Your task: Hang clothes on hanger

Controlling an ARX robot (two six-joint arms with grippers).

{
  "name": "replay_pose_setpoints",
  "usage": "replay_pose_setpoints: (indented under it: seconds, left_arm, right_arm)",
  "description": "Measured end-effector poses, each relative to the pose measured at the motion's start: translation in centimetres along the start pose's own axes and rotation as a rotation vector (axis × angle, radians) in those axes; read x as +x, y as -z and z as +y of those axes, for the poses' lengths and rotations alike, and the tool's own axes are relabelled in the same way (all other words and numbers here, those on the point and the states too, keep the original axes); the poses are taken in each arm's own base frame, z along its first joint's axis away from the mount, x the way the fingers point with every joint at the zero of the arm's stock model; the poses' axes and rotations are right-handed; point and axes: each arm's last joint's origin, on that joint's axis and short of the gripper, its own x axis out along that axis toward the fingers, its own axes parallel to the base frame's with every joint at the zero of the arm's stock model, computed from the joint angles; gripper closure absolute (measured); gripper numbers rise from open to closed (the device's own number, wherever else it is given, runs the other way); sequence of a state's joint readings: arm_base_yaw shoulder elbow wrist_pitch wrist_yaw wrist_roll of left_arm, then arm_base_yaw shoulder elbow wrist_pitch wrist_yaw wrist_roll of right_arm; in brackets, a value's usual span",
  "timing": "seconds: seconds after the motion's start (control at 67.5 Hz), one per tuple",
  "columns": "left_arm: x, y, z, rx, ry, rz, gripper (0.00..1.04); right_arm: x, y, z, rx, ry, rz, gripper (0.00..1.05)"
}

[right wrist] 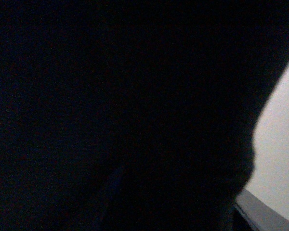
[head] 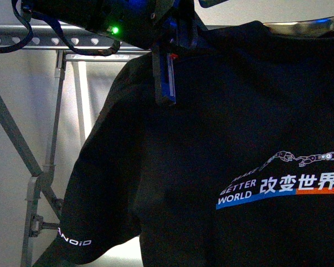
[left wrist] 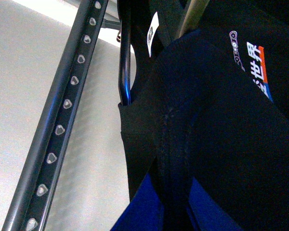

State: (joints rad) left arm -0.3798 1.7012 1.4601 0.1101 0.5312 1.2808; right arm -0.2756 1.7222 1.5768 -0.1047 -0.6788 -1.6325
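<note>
The black T-shirt (head: 211,139) hangs spread across most of the front view, its "BETTER WORLD" print (head: 278,189) at the lower right and a lettered sleeve (head: 75,242) at the lower left. My left gripper (head: 166,83) is shut on the shirt's shoulder near the collar. In the left wrist view its blue fingers (left wrist: 139,211) pinch a thick fabric seam (left wrist: 171,159). The hanger's top rail (head: 39,39) with heart-shaped holes runs behind the shirt, close beside the gripper (left wrist: 62,125). The right wrist view is dark, and my right gripper does not show in the front view.
The rack's grey legs and cross braces (head: 39,183) stand at the left. A thin dark bar (left wrist: 125,57) passes under the shirt's edge. A shiny metal bar (head: 306,25) lies along the shirt's top at the right. A pale wall (head: 11,100) is behind.
</note>
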Motion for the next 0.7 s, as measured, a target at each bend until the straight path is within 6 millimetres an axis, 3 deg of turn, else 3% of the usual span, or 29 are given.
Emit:
replay_pose_setpoints:
  seconds: [0.133, 0.222, 0.296, 0.474, 0.696]
  left_arm:
    - [0.0, 0.0, 0.0, 0.000, 0.000, 0.000, 1.01]
    - [-0.1, -0.1, 0.1, 0.002, -0.003, -0.004, 0.81]
    - [-0.2, -0.2, 0.2, 0.005, -0.008, -0.006, 0.67]
    - [-0.3, -0.3, 0.3, 0.008, -0.011, -0.008, 0.44]
    - [-0.3, -0.3, 0.3, 0.008, -0.011, -0.008, 0.12]
  right_arm:
    - [-0.1, -0.1, 0.0, 0.005, -0.007, -0.003, 0.80]
    - [-0.5, -0.1, 0.5, -0.002, -0.017, -0.007, 0.95]
    - [-0.6, 0.1, 0.9, 0.001, -0.023, -0.012, 0.96]
    - [-1.2, 0.8, 1.3, 0.026, -0.042, -0.004, 0.96]
    - [-2.6, 2.3, 2.6, 0.195, -0.087, 0.017, 0.96]
